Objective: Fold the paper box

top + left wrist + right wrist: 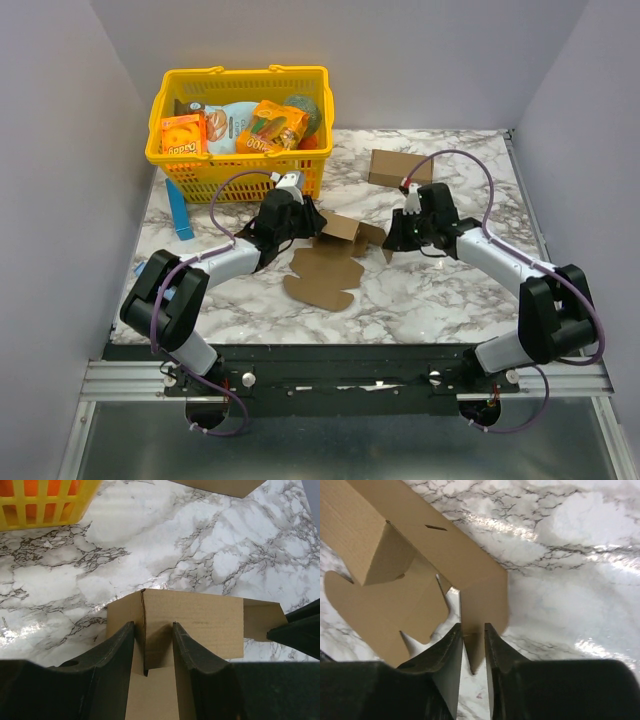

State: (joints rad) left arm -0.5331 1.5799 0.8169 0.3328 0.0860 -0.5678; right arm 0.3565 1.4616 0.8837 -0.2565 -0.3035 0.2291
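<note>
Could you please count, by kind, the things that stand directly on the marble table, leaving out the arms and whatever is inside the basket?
Brown cardboard boxes: 2, the part-folded paper box and a closed carton
Baskets: 1, the yellow basket
Blue things: 2, a blue object beside the basket and another by the left arm
Total: 5

The left arm (225, 262) and right arm (490, 255) reach forward and inward, elbows out, wrists pitched down. The left end effector (153, 626) has its fingers partly apart astride a raised wall of the paper box (200, 620); whether they press it is unclear. The right end effector (472, 627) has its fingers close together, closing on a flap between them.
</note>
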